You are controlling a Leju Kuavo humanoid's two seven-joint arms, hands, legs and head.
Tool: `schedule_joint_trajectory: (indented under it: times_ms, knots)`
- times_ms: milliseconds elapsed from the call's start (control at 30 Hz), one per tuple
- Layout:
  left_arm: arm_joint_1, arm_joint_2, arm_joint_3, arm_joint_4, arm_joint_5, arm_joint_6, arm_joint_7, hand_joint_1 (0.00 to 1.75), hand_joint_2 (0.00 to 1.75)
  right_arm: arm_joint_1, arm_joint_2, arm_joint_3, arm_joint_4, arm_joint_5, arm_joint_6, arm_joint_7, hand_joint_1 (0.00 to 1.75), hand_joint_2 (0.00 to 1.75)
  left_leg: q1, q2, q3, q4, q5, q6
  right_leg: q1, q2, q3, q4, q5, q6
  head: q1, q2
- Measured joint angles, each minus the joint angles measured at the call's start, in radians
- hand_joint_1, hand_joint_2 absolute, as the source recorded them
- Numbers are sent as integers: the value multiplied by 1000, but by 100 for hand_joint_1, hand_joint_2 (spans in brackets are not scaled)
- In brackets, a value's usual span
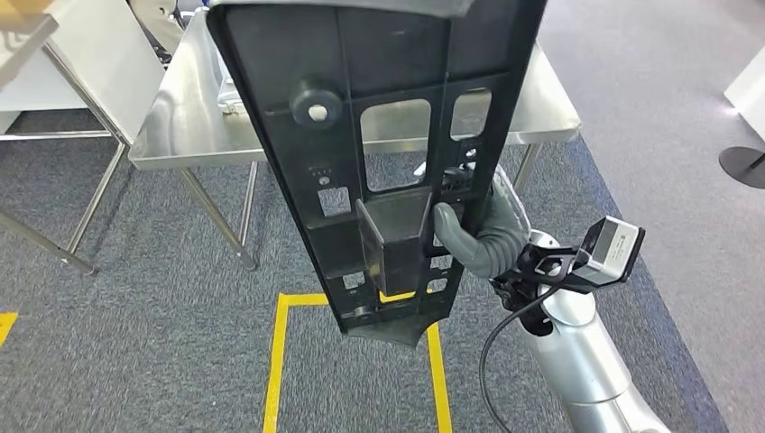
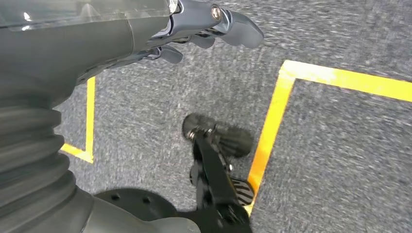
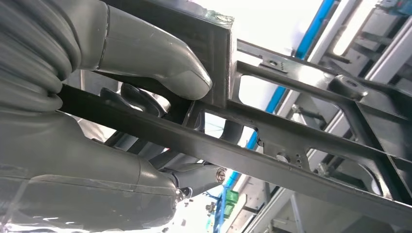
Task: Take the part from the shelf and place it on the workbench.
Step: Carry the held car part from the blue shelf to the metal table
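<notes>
Currently your right hand (image 1: 483,236) grips the black plastic part (image 1: 361,135), thumb pressed against a box-shaped bracket on its face, the other fingers wrapped behind its edge. You hold the part upright and tilted, raised in front of the head camera, off every surface. Behind it stands the steel workbench (image 1: 185,126), its top partly hidden by the part. Below lies grey carpet (image 1: 135,316) with yellow floor tape (image 1: 272,361). Your left hand (image 2: 194,29) hangs over the carpet, holding nothing; its fingers (image 2: 240,30) are open and extended.
</notes>
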Motion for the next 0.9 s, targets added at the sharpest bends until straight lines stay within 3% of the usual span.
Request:
schedule_joint_trajectory:
  times_ms: [67, 133, 200, 333, 400, 467, 500, 533, 567, 633, 700, 833, 900]
  knots:
    - [1, 0, 1, 0, 0, 0, 0, 0, 175, 2, 0, 0, 3, 0, 0, 0, 175, 175, 0, 0, -39, 47, -18, 1, 4, 2, 6, 0, -6, -2, 0, 0]
    - [7, 0, 5, 0, 0, 0, -1, 0, 175, 4, 0, 0, 10, -2, 1, -4, 175, 175, -7, -1, -47, -35, 62, 21, 13, 6, 35, 0, -28, -5, 1, 0]
    - [9, 0, 7, 0, 0, 0, -3, 0, 175, 5, 0, 1, 15, -2, 1, -7, 175, 175, -18, -1, -13, -177, 151, 43, 18, 11, 56, -2, -47, -1, 1, 0]
    - [9, 0, 9, 0, -1, -2, -10, 0, 175, 7, 0, 2, 17, 9, -8, -14, 175, 175, -20, -1, 7, -208, 160, 55, 17, 11, 62, -2, -63, 21, 1, 0]
    - [8, -1, 9, 0, -3, -6, -14, 0, 175, 8, 0, 1, 14, 21, -20, -21, 175, 175, -13, 0, 25, -223, 159, 62, 15, 8, 32, 65, -97, 29, 2, 0]
    - [7, -2, 9, 0, -5, -10, -15, 0, 175, 9, 0, 0, 13, 34, -33, -21, 175, 175, -13, -1, 36, -225, 150, 67, 10, 7, -49, 200, -145, 36, 2, 0]
    - [6, -2, 9, 0, -7, -11, -15, 0, 175, 10, 0, 0, 13, 38, -38, -17, 175, 175, -13, -3, 40, -224, 144, 66, 7, 7, -89, 255, -155, 40, 2, 0]
    - [6, -2, 9, 0, -8, -12, -14, 0, 175, 10, 0, 0, 13, 39, -41, -11, 175, 175, -13, -7, 46, -223, 138, 65, 4, 7, -113, 279, -146, 44, 2, 0]
    - [6, -2, 9, 0, -10, -12, -13, 0, 175, 10, 0, 0, 13, 38, -43, -7, 175, 175, -12, -10, 54, -221, 130, 63, 1, 6, -117, 262, -116, 47, 2, 0]
    - [6, -2, 10, 0, -12, -13, -11, 0, 175, 7, 0, 0, 14, 33, -42, -1, 175, 175, -9, -18, 70, -214, 112, 55, -6, 8, -75, 137, -27, 51, 3, 0]
    - [3, -2, 11, 0, -14, -12, -8, 0, 175, 2, 0, 0, 15, 26, -38, 2, 175, 175, -11, -26, 75, -203, 95, 43, -7, 15, -35, 34, 16, 48, 2, 0]
    - [1, -2, 14, 0, -14, -11, -3, 0, 175, -6, 0, 2, 18, 17, -26, 10, 175, 175, -8, -29, 78, -201, 78, 19, -4, 17, -19, 11, 4, 21, -3, 0]
    - [1, -3, 15, 0, -14, -11, -1, 0, 175, -11, 0, 3, 18, 11, -19, 13, 175, 175, -7, -18, 55, -142, 48, 10, -6, 13, -4, 3, -3, 8, -9, 0]
